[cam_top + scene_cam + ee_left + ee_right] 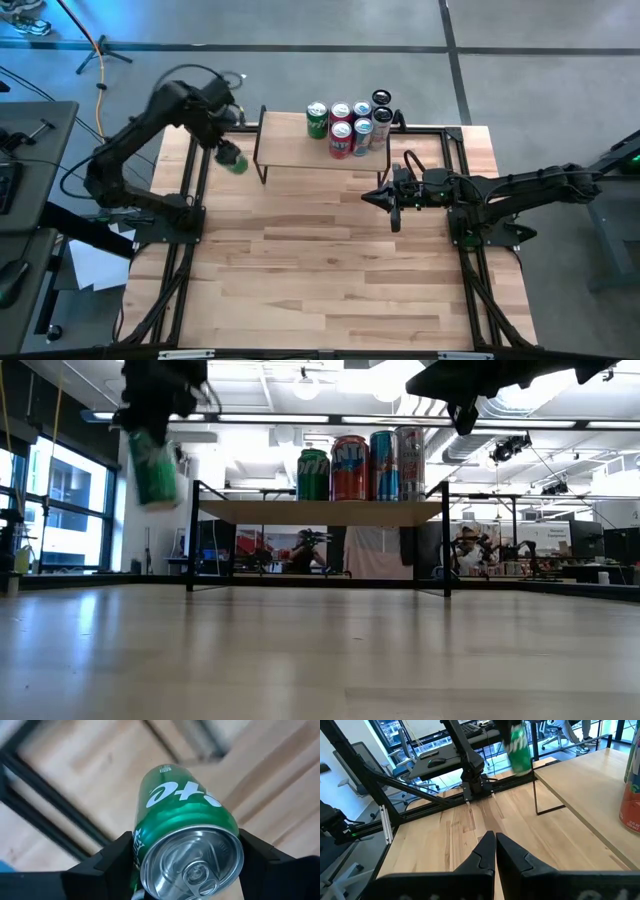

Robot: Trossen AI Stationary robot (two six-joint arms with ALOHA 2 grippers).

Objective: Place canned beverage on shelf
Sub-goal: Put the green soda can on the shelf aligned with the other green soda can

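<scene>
A green beverage can point(152, 460) hangs in the air just off the left end of the shelf point(320, 511), with its top about level with the cans that stand there. My left gripper point(226, 152) is shut on it from above. The shelf is a light-wood board on thin black legs at the table's far edge. Several cans point(345, 125) stand on its right half, among them a green one point(313, 474) and a red one point(350, 467). My right gripper point(495, 845) waits shut in the air, in front of the shelf's right end, holding nothing. My left gripper pinches the green can's wall just below its top rim point(150, 850), one dark finger point(107, 865) on each side. The fingers point down from above. The can hangs below them, nearly upright, top end up, lifted clear of the table.
The shelf's left half point(285, 140) is bare board. Black metal frame rails point(185, 200) run along the table's left and right sides, where the arm bases are mounted. Bare wooden tabletop point(320, 270) stretches from the shelf to the near edge.
</scene>
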